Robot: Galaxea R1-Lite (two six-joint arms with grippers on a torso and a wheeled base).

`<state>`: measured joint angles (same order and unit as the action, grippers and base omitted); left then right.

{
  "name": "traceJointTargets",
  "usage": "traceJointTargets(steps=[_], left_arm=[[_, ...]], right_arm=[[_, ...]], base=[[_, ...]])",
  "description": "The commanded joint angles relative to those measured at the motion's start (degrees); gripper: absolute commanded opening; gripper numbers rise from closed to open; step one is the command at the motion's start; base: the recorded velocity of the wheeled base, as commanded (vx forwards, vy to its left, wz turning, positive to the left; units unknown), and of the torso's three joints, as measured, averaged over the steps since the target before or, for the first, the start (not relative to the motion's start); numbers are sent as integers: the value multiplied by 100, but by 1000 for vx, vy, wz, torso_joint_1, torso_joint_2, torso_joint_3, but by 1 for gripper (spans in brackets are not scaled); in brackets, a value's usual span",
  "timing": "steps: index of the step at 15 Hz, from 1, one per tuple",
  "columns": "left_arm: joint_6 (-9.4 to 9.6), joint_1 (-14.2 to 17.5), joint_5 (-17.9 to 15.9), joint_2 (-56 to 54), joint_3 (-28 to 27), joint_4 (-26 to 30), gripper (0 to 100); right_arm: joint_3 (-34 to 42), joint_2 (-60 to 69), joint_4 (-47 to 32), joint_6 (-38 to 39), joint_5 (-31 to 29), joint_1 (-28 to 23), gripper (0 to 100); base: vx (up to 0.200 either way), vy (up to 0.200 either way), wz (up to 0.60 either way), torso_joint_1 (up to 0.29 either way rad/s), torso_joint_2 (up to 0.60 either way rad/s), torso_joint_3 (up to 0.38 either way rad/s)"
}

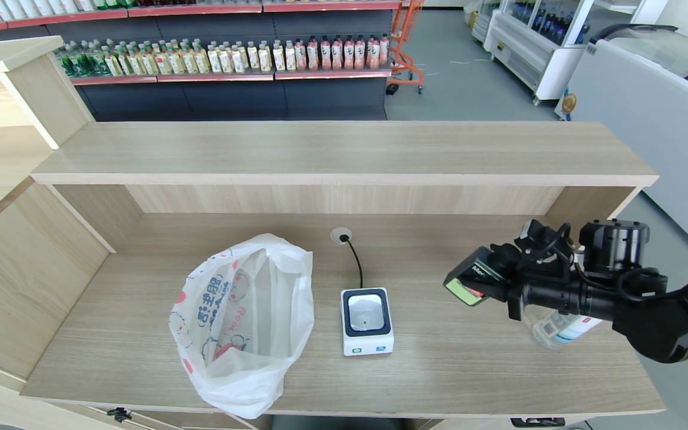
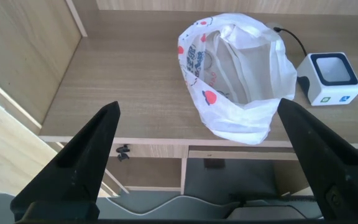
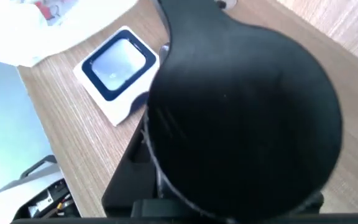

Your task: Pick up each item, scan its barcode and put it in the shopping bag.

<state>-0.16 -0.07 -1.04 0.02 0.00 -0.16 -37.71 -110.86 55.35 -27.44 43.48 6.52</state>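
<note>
Bottle (image 1: pixel 559 327), clear with a white label, is tilted under the right arm (image 1: pixel 648 316) near the table's (image 1: pixel 439 370) right edge. Whether the right gripper (image 1: pixel 544 286) clasps it cannot be told. Left gripper (image 2: pixel 197 106) hangs off the front edge, fingers (image 2: pixel 92 149) spread wide and empty. Shopping bag (image 1: pixel 242 322) stands open just left of the scanner (image 1: pixel 367 321) at mid-table.

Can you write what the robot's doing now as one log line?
right claw: holding bottle right of scanner | left claw: open, near bag | bag: open on counter
</note>
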Motion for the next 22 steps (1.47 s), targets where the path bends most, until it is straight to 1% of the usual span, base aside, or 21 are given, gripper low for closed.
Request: traceJointTargets(steps=[1, 2, 3, 5, 6, 7, 8, 9, 10, 11, 12, 13, 14, 15, 16, 19, 22], left_arm=[[-2, 7, -2, -2, 0, -2, 100], [-2, -1, -2, -2, 0, -2, 100], [-2, 7, -2, -2, 0, -2, 100], [-2, -1, -2, -2, 0, -2, 100], [-2, -1, -2, -2, 0, -2, 100], [-2, -1, -2, -2, 0, -2, 100], [-2, -1, -2, -2, 0, -2, 100], [-2, -1, -2, -2, 0, -2, 100], [-2, -1, -2, -2, 0, -2, 100], [-2, -1, -2, -2, 0, -2, 100], [-2, -1, -2, -2, 0, -2, 100], [-2, -1, -2, -2, 0, -2, 100], [-2, -1, -2, -2, 0, -2, 100], [-2, -1, -2, -2, 0, -2, 100], [-2, -1, -2, -2, 0, -2, 100], [-2, -1, -2, -2, 0, -2, 100], [-2, -1, -2, -2, 0, -2, 100]], right_arm=[[466, 733, 214, -218, 310, -28, 0], [650, 926, 257, -587, 538, -63, 0], [791, 1084, 257, -1141, 864, -160, 0], [984, 1216, 178, -2907, 1707, -441, 0], [976, 1242, 73, -3883, 1971, -520, 0], [967, 1278, -156, -4990, 2226, -529, 0], [958, 1295, -296, -5570, 2402, -529, 0], [1002, 1357, -841, -6625, 2630, -529, 0], [967, 1418, -1307, -7170, 2613, -529, 0], [967, 1427, -1360, -7275, 2613, -529, 0], [949, 1488, -1474, -8304, 2613, -520, 0], [967, 1576, -1483, -8849, 2656, -485, 0], [984, 1638, -1492, -9112, 2639, -450, 0], [976, 1699, -1474, -9754, 2630, -248, 0], [958, 1664, -1456, -10220, 2639, -125, 0], [949, 1515, -1439, -11336, 2683, 218, 0], [976, 1488, -1465, -12303, 2999, 499, 0]], base=[[0, 0, 0, 0, 0, 0], [0, 0, 0, 0, 0, 0], [0, 0, 0, 0, 0, 0], [0, 0, 0, 0, 0, 0], [0, 0, 0, 0, 0, 0], [0, 0, 0, 0, 0, 0], [0, 0, 0, 0, 0, 0], [0, 0, 0, 0, 0, 0], [0, 0, 0, 0, 0, 0], [0, 0, 0, 0, 0, 0], [0, 0, 0, 0, 0, 0], [0, 0, 0, 0, 0, 0], [0, 0, 0, 0, 0, 0], [0, 0, 0, 0, 0, 0], [0, 0, 0, 0, 0, 0], [0, 0, 0, 0, 0, 0], [0, 0, 0, 0, 0, 0]])
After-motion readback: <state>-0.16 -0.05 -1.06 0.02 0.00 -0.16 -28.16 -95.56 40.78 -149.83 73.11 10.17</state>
